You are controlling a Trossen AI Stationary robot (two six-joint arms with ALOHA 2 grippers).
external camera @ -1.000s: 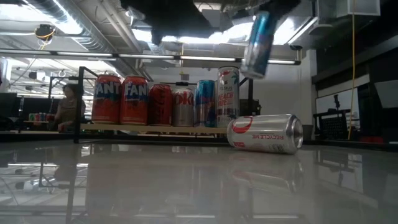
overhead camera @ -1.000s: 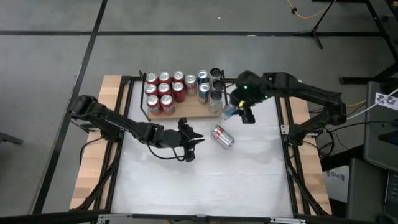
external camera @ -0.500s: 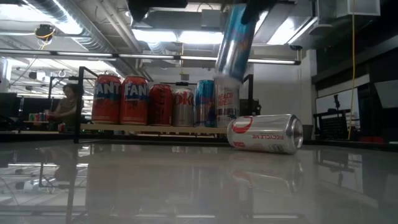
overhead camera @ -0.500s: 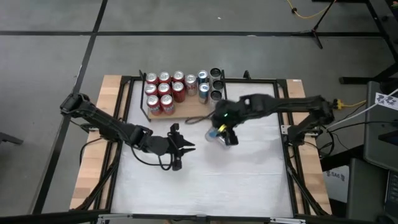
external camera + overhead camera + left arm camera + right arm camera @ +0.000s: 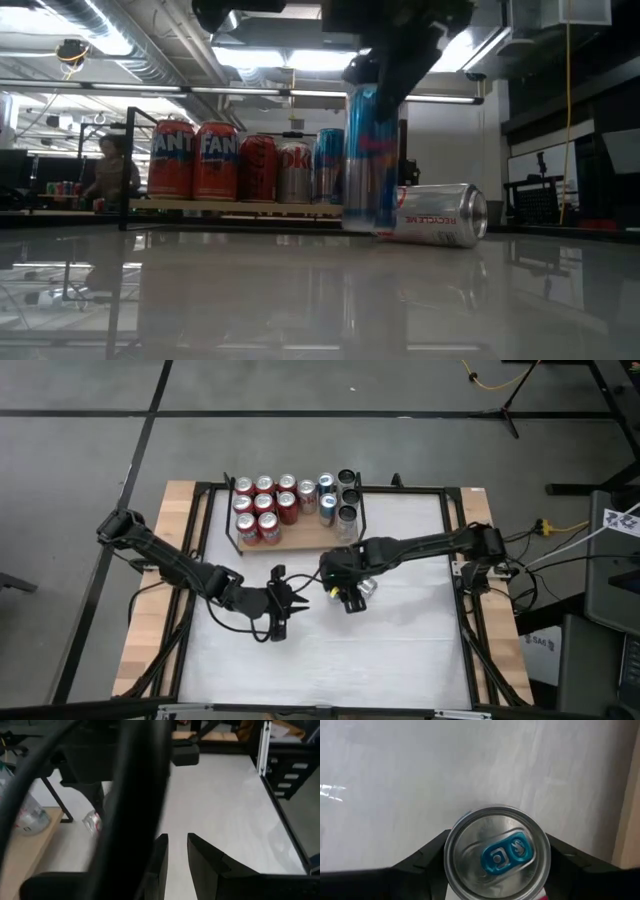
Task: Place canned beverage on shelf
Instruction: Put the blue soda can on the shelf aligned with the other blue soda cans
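A white tabletop (image 5: 390,650) is seen from above, with a dark robot arm reaching in from each side. At its far edge lies the shelf (image 5: 300,538), a light wooden board with thin black rails, already loaded with upright cans.

The right gripper (image 5: 347,582) is out over the middle of the table, well short of the shelf. Its fingers are clamped on either side of a tall slim blue can (image 5: 369,160), which stands upright with its base at or just above the table surface (the level view does not quite settle whether it touches). Just beside it, a silver can (image 5: 432,214) lies on its side on the tabletop.

The left gripper (image 5: 281,605) is nearby, well above the table, its fingers (image 5: 200,854) nearly closed with only a narrow gap, and holding nothing.

Risks from here, as a judgement: the held can is very close to the lying one, so a sideways move could knock it and send it rolling. If released here, the tall can could topple, being narrow. Lifting it to the shelf also means clearing the black rail and squeezing past the cans already packed there.

Count: two arms, one can held, one can lying down, and about fourteen cans on the shelf: roughly seven red, the rest silver, blue or dark.
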